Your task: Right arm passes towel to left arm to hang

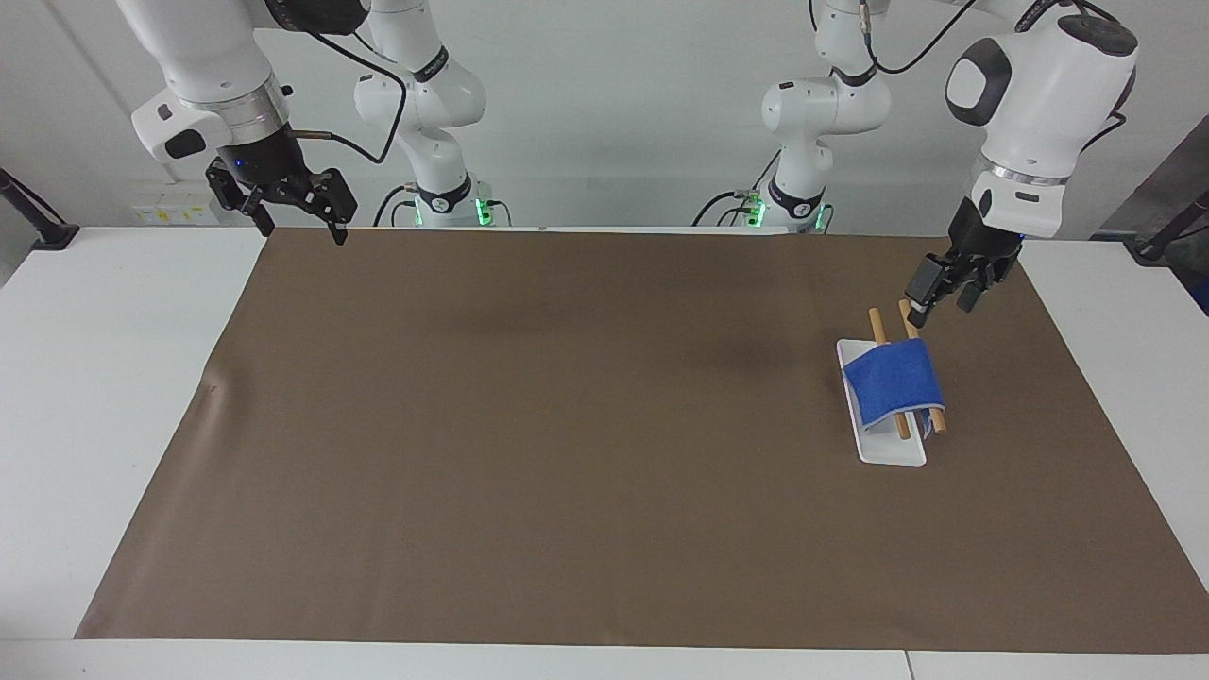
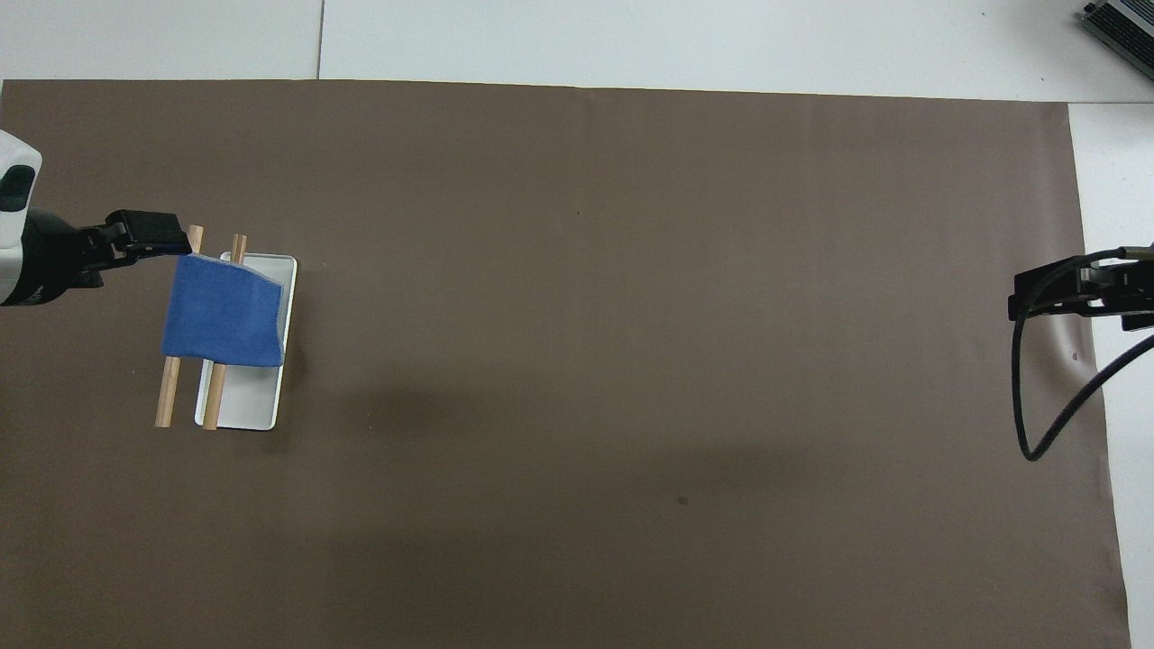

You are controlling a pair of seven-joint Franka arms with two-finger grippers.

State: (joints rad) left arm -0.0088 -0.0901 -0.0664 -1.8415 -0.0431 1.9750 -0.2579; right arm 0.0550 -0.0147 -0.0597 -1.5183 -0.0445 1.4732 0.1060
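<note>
The blue towel (image 1: 893, 381) hangs draped over two wooden rods (image 1: 876, 326) of a small rack with a white base (image 1: 893, 451); it also shows in the overhead view (image 2: 224, 311). My left gripper (image 1: 945, 304) is open and empty, in the air over the mat beside the rack, toward the left arm's end of the table, clear of the towel. In the overhead view, my left gripper (image 2: 167, 243) lies by the rods' tips. My right gripper (image 1: 300, 229) is open and empty and waits over the mat's edge at the right arm's end; the overhead view (image 2: 1023, 293) shows it too.
The large brown mat (image 1: 567, 425) covers most of the white table (image 1: 94, 378). A black cable (image 2: 1037, 406) loops down from the right wrist over the mat's edge. A grey device (image 2: 1122, 27) sits at the right arm's end of the table.
</note>
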